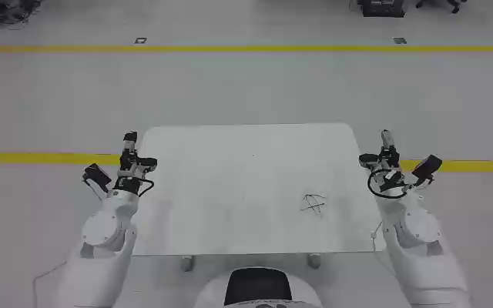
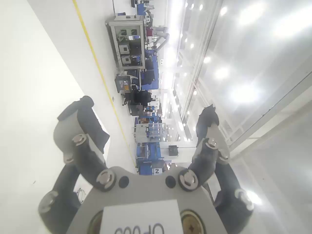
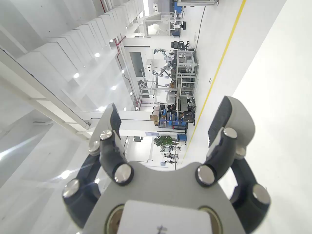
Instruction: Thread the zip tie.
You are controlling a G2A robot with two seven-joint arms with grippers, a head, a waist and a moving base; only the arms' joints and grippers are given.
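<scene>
A thin black zip tie (image 1: 313,204) lies curled and crossed on the white table (image 1: 231,177), toward its near right part. My left gripper (image 1: 129,138) is at the table's left edge, far from the tie; in the left wrist view it (image 2: 148,107) stands open with nothing between its fingers. My right gripper (image 1: 386,136) is just beyond the table's right edge, up and right of the tie; its own wrist view has it (image 3: 170,113) open and empty too, pointing out at the room.
The table's edge (image 3: 268,57) runs past the right gripper. A yellow floor line (image 1: 246,48) runs beyond the table and another (image 1: 46,158) crosses at the level of the grippers. Workshop benches and machines (image 2: 131,47) stand far off.
</scene>
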